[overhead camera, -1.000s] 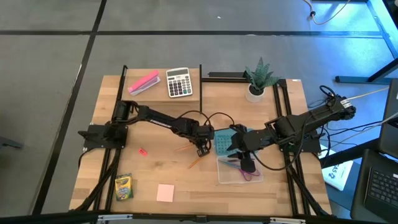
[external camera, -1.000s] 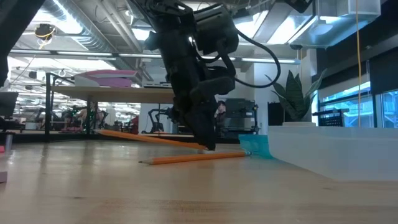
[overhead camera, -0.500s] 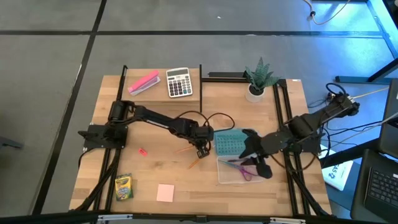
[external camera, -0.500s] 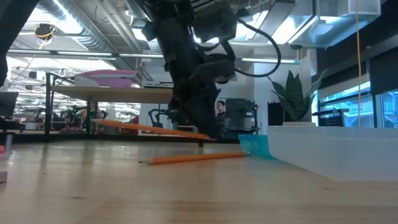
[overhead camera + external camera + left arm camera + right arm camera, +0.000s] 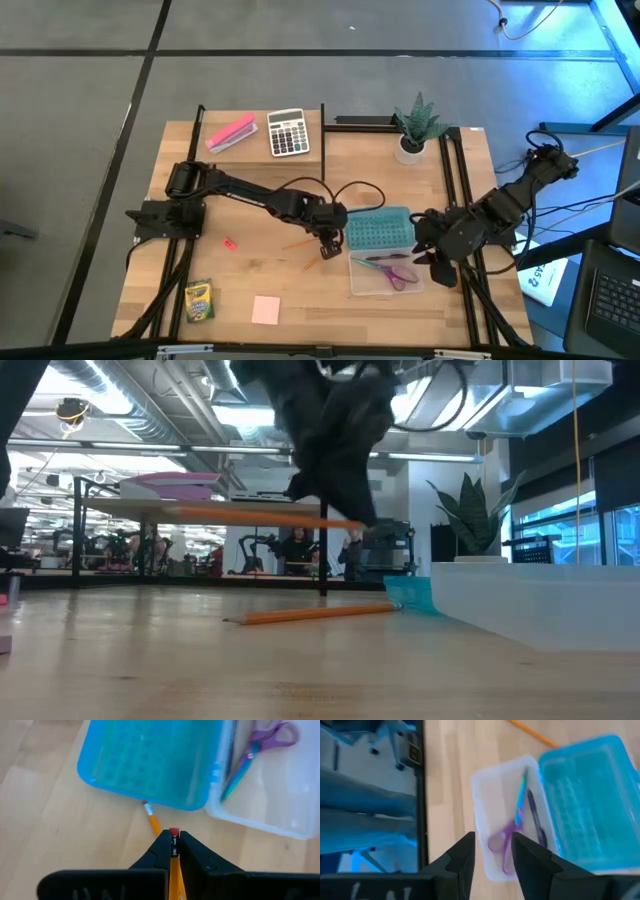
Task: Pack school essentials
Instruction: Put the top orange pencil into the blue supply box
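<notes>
pencils: two orange wooden ones, one (image 5: 174,870) clamped in left fingers (image 5: 174,851), one (image 5: 312,615) on tabletop (image 5: 300,295); right fingers (image 5: 493,851) open, empty.

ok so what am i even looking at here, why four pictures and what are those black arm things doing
These are two robot arms at a wooden table, packing school things. One picture looks down from above, one looks level across the tabletop, and two come from cameras on the arms' wrists.

The left gripper has its jaws shut on an orange pencil, lifted off the table beside the blue lid. A second pencil lies on the wood. The right gripper, jaws open, is by the clear box right of the table's middle; the purple-handled scissors lie in the box.

Still on the table: a crayon box, a pink notepad, a small red piece, a calculator, a pink block and a potted plant.
</notes>
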`<act>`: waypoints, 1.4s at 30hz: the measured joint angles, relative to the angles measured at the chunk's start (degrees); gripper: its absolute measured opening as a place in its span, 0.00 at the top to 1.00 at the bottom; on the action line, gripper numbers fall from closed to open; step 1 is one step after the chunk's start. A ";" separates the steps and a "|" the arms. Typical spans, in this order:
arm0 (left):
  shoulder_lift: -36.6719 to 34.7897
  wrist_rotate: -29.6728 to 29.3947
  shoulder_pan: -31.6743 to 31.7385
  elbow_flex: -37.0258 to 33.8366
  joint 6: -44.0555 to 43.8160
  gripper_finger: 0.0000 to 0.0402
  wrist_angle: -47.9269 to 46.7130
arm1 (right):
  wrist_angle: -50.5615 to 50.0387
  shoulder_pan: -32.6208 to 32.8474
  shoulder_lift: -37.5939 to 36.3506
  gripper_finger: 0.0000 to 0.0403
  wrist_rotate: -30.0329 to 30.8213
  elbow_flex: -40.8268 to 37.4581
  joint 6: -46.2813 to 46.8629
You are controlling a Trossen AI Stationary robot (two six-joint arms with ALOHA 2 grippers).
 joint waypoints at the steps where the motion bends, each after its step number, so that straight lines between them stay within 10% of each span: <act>1: 0.00 -0.04 -0.15 0.63 -0.02 0.96 -0.35 | -1.28 0.33 0.08 0.68 -0.03 -0.34 1.20; 19: 0.02 -0.24 -2.18 7.79 0.00 0.96 -0.19 | -7.84 3.58 0.10 0.68 -2.18 -18.47 19.87; 42: 0.04 -0.26 -2.16 7.79 -0.09 0.96 -0.33 | 21.64 3.58 0.10 0.68 -7.18 -37.66 20.35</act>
